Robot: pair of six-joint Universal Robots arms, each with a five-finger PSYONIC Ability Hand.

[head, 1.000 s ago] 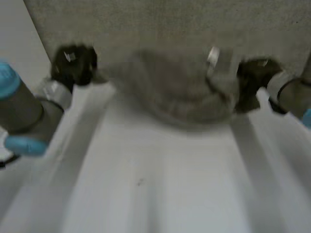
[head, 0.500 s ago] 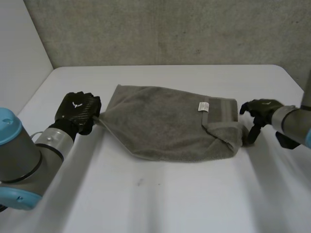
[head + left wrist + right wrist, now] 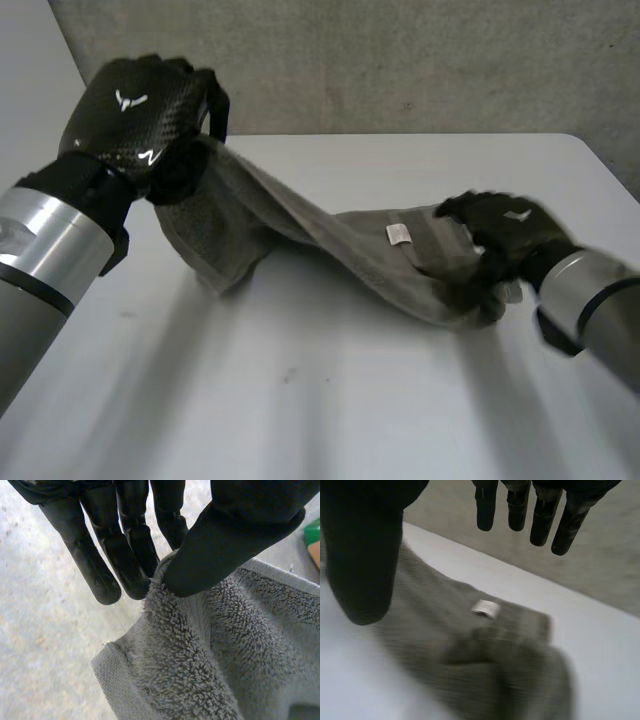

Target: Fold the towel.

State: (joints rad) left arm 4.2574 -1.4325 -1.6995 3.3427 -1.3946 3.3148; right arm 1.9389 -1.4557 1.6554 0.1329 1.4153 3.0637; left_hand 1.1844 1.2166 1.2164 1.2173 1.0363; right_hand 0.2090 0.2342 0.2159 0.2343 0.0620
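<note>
Right now the towel (image 3: 330, 240) is stretched in a sagging band over the white tabletop (image 3: 330, 400). 1 end is held up in the air at the robot's left and the middle slopes down. The other end lies bunched on the surface at the robot's right, with a small white label (image 3: 398, 234) showing near that bunch.

The left robot hand (image 3: 140, 110) grips the raised end. Its wrist view shows the thumb (image 3: 230, 545) pressing a corner or hem of the terry against the fingers (image 3: 132, 565), a shallow pinch close to the edge. The right robot hand (image 3: 505, 235) sits over the bunched end with its fingers straight and apart from the thumb, closed on nothing. From the head view I cannot tell whether its fingertips touch the cloth. Behind the tabletop stands a grey wall (image 3: 400, 60).

Judging from this, the fold is barely under way, with only 1 of the 2 robot hands holding. The main risk is the thin pinch: the hanging weight could pull the hem out and drop that end in a heap. With the right end loose and crumpled, carrying the raised end across would likely drag the whole towel rather than lay it over, leaving a skewed, lumpy fold.
</note>
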